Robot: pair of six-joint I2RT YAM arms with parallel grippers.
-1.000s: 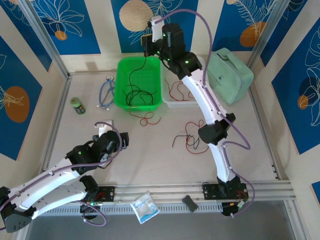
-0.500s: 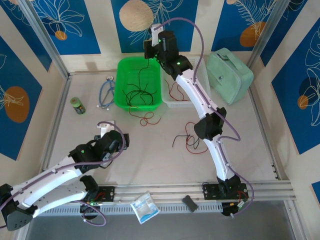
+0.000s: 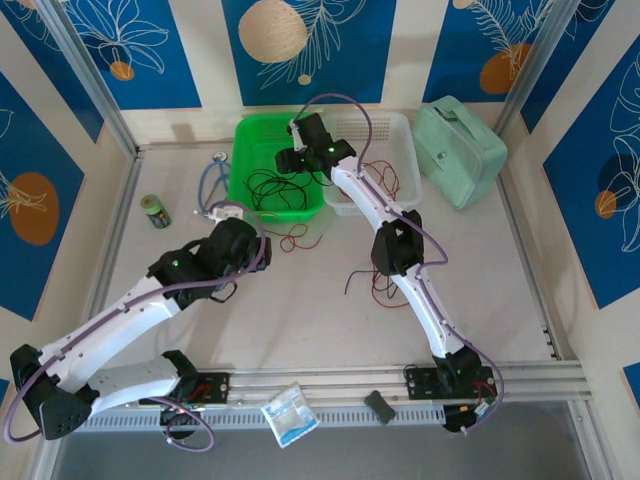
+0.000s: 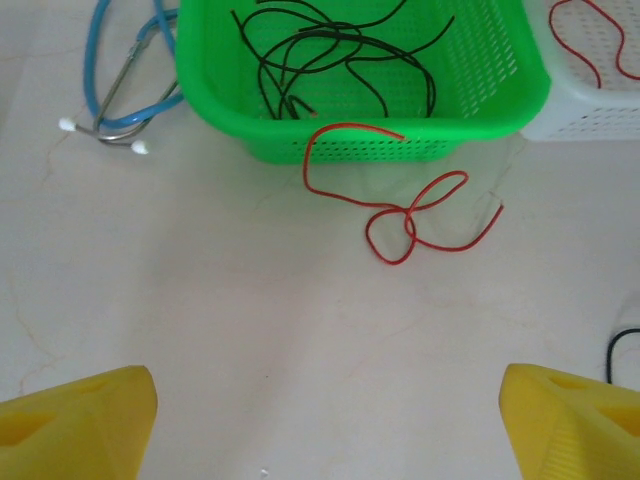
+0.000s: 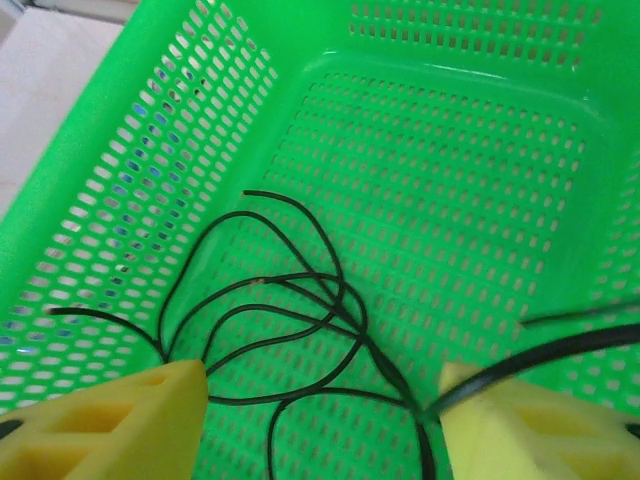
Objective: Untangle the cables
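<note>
Bench (image 3: 300,320) is seen from above, with a mint case (image 3: 460,150) laid at the far right. A green basket (image 3: 250,140) is placed at the far middle and a white basket (image 3: 400,140) is set just beside it on the right. The right claw (image 5: 320,420) is held over the green basket with its fingers spread; a black wire is seen lying across the edge of one pad, nothing pinched. The left claw (image 4: 320,420) is held above bare bench in front of the green basket, fingers spread wide, nothing gripped. A blue stethoscope (image 3: 210,185) is laid left of the green basket. Black wires (image 4: 330,50) are heaped in loops inside the green basket. A red wire (image 4: 410,215) is looped on the bench just in front of it, one end touching its wall. More red wire (image 3: 385,180) is seen in the white basket. A red and black tangle (image 3: 380,285) is left by the right arm. A small green can (image 3: 154,211) is stood at the left.
</note>
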